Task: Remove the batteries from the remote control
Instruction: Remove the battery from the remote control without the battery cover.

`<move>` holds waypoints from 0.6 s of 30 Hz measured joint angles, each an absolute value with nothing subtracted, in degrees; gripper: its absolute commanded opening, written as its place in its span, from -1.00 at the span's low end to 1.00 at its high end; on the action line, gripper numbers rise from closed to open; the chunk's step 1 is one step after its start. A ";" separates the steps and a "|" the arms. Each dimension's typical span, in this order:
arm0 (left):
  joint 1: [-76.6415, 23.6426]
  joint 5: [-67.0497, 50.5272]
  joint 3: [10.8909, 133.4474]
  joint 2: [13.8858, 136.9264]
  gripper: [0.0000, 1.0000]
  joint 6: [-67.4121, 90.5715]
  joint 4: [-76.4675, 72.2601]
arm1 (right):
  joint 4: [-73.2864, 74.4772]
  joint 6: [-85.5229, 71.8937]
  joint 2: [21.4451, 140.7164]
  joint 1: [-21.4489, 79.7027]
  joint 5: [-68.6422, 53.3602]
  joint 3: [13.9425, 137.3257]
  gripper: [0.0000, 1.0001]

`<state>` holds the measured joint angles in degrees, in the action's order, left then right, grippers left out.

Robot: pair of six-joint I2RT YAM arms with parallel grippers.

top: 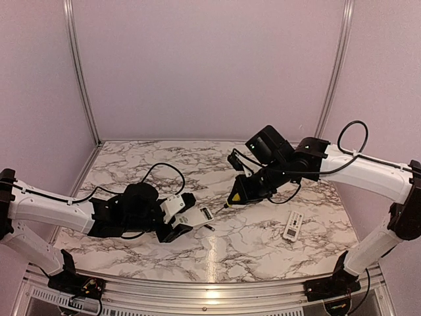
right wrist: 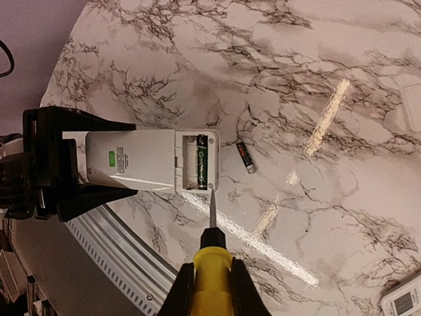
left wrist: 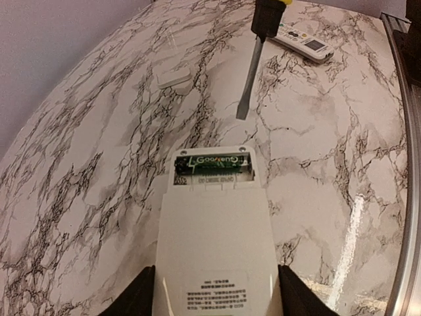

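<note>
Spanning lilac-walled booth, marbled tabletop; left end effector clamps remote, green-labelled battery inside, dark battery loose; right end effector grips screwdriver.

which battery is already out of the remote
the dark battery lying loose on the table, beside the remote; the green-labelled one sits in the open compartment

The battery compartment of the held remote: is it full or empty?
Half full: one battery sits inside the remote, the neighbouring slot is bare, and a second battery lies on the table.
</note>
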<state>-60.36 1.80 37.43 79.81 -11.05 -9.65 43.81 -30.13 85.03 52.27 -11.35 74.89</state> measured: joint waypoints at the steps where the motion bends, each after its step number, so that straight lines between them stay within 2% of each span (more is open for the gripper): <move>1: -60.62 2.20 37.43 79.96 -1.00 -11.03 -9.65 | 43.97 -30.61 85.03 52.27 -11.33 74.98 -1.00; 18: -62.00 4.10 37.43 81.47 -1.00 -11.60 -10.50 | 43.72 -32.95 89.10 52.86 -11.33 78.22 -1.00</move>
<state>-62.00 4.10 37.43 81.47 -11.60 -10.50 43.72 -32.95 89.10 52.86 -11.33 78.22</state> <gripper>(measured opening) 0.596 0.132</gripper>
